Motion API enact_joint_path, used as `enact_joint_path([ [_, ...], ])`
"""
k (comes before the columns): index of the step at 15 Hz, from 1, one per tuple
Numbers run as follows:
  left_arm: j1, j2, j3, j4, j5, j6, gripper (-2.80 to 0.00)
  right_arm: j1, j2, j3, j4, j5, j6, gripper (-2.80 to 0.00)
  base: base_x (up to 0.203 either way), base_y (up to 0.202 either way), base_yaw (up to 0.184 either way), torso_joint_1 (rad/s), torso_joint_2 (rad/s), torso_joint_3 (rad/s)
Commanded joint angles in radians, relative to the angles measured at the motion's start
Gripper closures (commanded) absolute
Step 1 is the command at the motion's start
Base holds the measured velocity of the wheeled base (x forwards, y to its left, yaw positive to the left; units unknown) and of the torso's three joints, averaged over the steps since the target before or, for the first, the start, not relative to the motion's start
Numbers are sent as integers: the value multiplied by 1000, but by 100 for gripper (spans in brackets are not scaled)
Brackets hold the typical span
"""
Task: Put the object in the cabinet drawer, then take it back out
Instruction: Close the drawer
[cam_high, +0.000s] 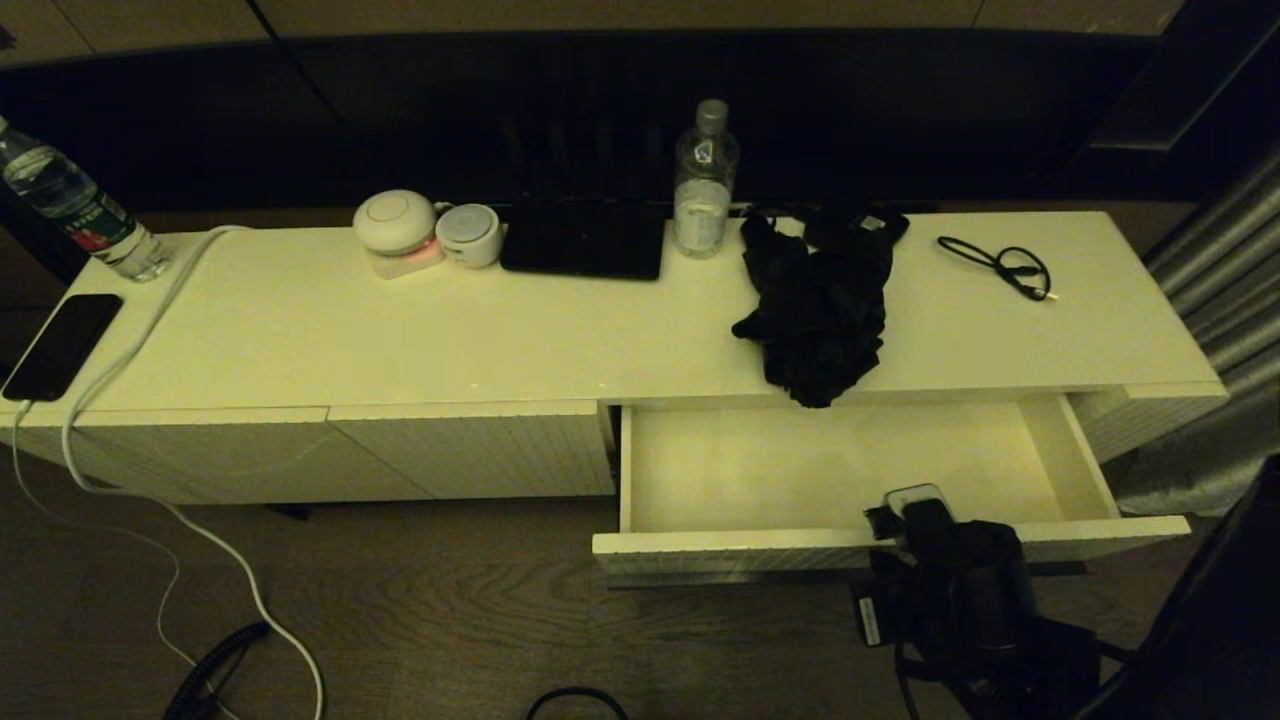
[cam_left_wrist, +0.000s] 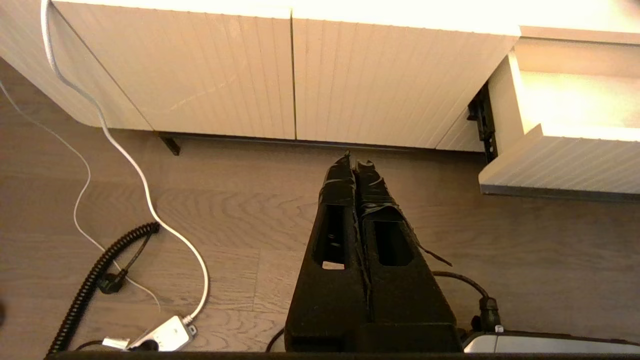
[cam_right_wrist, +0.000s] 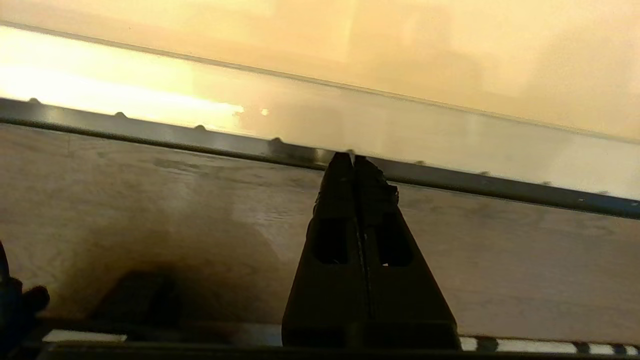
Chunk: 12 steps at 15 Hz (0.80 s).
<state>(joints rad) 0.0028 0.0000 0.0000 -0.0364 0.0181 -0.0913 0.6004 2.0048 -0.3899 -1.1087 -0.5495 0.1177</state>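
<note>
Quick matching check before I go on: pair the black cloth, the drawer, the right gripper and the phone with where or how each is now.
1 black cloth
2 drawer
3 right gripper
4 phone

a pulled open, nothing inside
b shut, at the drawer's dark handle strip
c on the cabinet top, above the drawer
d far left end of the cabinet top

Pairs: 1-c, 2-a, 3-b, 4-d

A long cream cabinet (cam_high: 420, 340) stands on a wood floor (cam_high: 420, 620), its drawer (cam_high: 830, 465) pulled out at the right. On top lie a phone (cam_high: 62, 345), two bottles (cam_high: 75, 205) (cam_high: 705, 180), two round white devices (cam_high: 395, 225) (cam_high: 470, 235), a black pad (cam_high: 585, 240), a crumpled black cloth and a black cable (cam_high: 1005, 265). White cords (cam_high: 200, 540) trail onto the floor.
</note>
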Motion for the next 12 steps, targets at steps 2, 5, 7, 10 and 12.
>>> enact_joint_path([
  [2,0,-2,0,0,0,-1,0,-14,68,-38,-62,-1,-1,0,0,0,0,0,0,0],
  [5,0,-2,2,0,0,-1,0,-16,102,-68,-103,-1,-1,0,0,0,0,0,0,0],
  [7,0,-2,0,0,0,-1,0,-15,124,-97,-150,-1,-9,0,0,0,0,0,0,0],
  [10,0,-2,0,0,0,-1,0,-17,152,-127,-163,0,-10,0,0,0,0,0,0,0],
  [12,0,-2,0,0,0,-1,0,-23,169,-157,-163,1,-11,0,0,0,0,0,0,0],
])
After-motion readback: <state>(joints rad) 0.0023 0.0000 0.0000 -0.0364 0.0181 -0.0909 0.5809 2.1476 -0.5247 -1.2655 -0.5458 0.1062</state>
